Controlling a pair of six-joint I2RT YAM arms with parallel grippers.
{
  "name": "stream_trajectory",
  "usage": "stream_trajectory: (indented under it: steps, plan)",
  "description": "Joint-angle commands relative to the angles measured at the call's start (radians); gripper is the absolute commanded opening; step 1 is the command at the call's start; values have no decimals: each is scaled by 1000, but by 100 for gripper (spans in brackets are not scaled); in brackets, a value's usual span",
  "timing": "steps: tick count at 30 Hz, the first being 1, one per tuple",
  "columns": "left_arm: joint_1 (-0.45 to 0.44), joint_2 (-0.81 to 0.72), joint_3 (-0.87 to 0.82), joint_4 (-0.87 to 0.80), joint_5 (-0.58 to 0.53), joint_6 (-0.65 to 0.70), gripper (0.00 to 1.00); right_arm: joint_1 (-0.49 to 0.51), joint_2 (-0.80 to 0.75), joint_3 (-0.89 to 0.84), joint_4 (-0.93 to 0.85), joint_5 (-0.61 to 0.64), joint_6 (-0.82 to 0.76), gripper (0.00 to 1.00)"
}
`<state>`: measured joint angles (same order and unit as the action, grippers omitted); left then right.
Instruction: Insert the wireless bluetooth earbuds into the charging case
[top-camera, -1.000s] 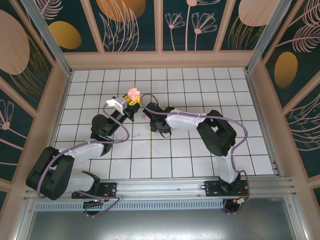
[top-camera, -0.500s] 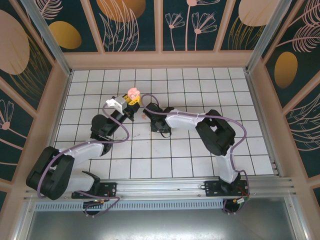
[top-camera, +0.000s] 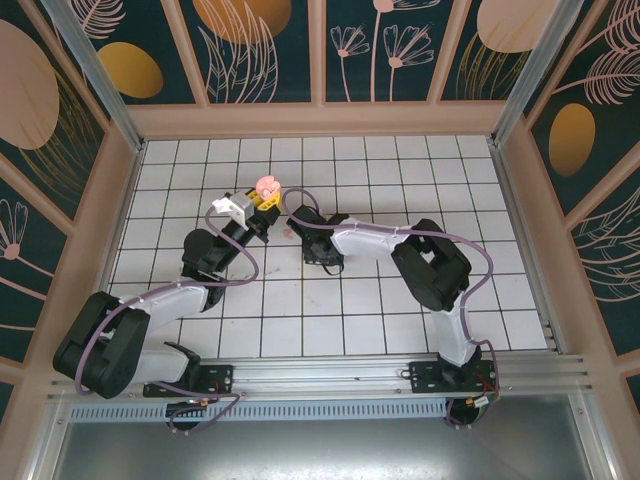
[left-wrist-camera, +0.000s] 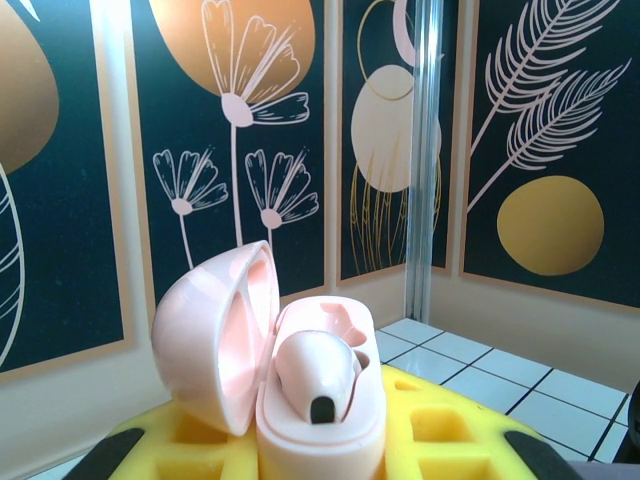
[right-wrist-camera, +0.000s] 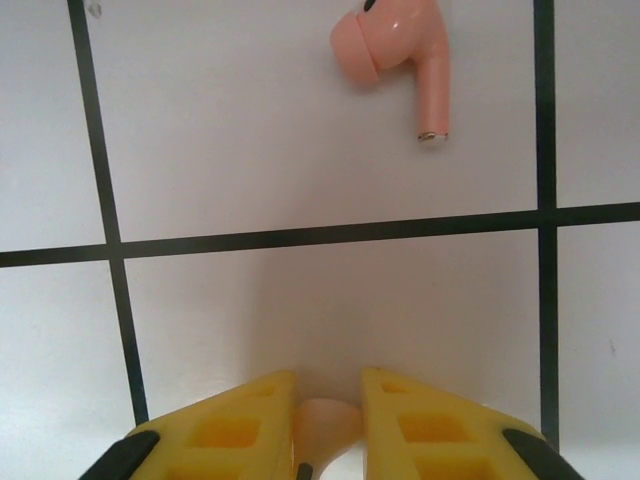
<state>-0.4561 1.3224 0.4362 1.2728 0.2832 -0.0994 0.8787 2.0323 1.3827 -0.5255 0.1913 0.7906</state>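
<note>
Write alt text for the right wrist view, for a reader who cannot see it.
The right pincer grips a pale pink earbud between its yellow fingers over the white tiled table. A coral-pink stemmed earbud lies loose on a tile farther off.

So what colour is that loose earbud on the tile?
The small stemmed earbud is coral-pink, clearest in right wrist view.

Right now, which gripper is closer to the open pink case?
Left: the left gripper holds the case. The right gripper is apart, down at the tiles, pinching an earbud.
</note>
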Motion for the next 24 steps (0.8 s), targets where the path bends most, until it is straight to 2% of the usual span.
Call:
stream_trajectory:
  steps: [1, 8, 24]
  plan:
    - [7, 3, 6, 40, 17, -16, 0, 5, 28, 13, -2, 7, -10, 18]
    - [8, 2, 16, 22, 20, -17, 0, -1, -43, -25, -1, 43, -12, 15]
    - [8, -23, 36, -49, 47, -8, 0, -41, -346, -159, -23, 135, -42, 15]
